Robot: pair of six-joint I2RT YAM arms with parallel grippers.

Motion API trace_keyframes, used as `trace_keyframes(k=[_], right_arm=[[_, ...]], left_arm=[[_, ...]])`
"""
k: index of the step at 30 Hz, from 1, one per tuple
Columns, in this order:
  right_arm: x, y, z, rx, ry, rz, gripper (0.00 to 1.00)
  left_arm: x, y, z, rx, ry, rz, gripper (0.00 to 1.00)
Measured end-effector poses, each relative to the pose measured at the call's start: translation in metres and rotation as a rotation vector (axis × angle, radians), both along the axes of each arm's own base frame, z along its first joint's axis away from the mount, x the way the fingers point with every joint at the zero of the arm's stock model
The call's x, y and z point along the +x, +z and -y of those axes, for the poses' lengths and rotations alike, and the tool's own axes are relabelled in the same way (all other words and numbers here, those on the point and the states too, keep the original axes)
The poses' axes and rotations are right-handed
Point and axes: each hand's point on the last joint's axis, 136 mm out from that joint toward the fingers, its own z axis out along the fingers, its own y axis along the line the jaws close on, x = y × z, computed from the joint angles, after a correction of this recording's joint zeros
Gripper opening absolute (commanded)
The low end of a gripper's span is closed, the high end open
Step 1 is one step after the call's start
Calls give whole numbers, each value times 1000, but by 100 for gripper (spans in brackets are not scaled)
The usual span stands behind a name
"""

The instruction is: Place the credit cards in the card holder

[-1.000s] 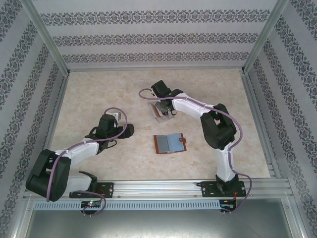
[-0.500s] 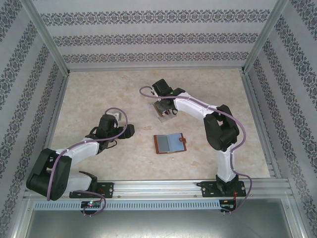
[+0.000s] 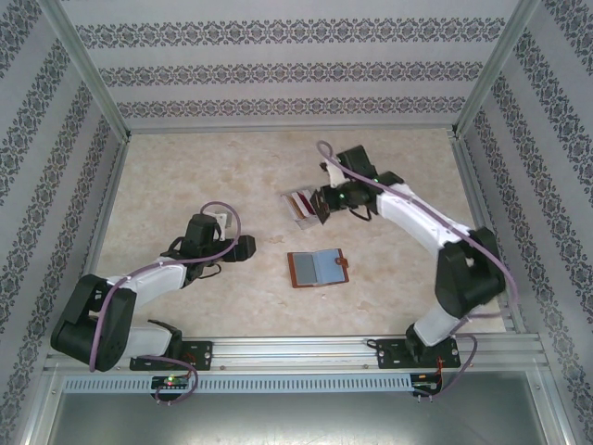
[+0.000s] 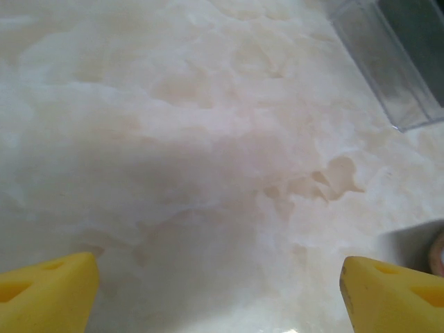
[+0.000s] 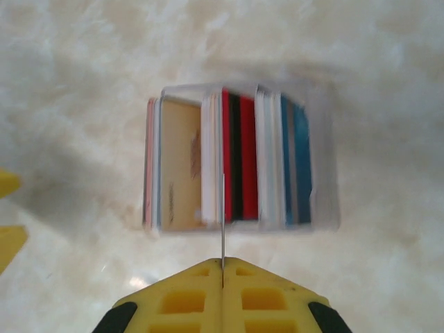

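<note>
Right gripper [image 5: 222, 266], now drawn back from the clear plastic tray [image 5: 331, 159], is pinched shut on one thin, stiff credit card [image 5: 222, 232] held edge-on, so it can go to the brown leather-look card holder [image 3: 318, 269] lying open on the glossy marbled counter [image 3: 185, 176]; left gripper [image 4: 222, 305] gapes wide, empty

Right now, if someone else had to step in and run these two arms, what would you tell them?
Right gripper: shut on one thin card, seen edge-on, close by the clear tray.
Left gripper: open, empty, over bare table.
Other credit cards: standing on edge in the tray.
Card holder: lying open, nearer the arm bases than the tray.
Done: one card gripped.
Left: slot it into the holder, then the rest.
</note>
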Motion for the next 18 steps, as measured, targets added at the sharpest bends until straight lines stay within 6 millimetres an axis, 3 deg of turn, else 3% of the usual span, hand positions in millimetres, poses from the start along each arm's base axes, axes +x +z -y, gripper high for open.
trace_keyframes(k=[5, 9, 13, 18], right_arm=[[-70, -17, 2, 157, 78, -122, 0], [-107, -44, 10, 216, 99, -217, 0], [-119, -67, 21, 273, 63, -297, 0], [-112, -84, 23, 355, 38, -351, 0]], left_arm=[[-15, -7, 48, -66, -210, -34, 88], [-26, -4, 88, -72, -379, -29, 85], [-27, -1, 107, -59, -460, -23, 78], [-28, -12, 113, -9, -493, -63, 49]])
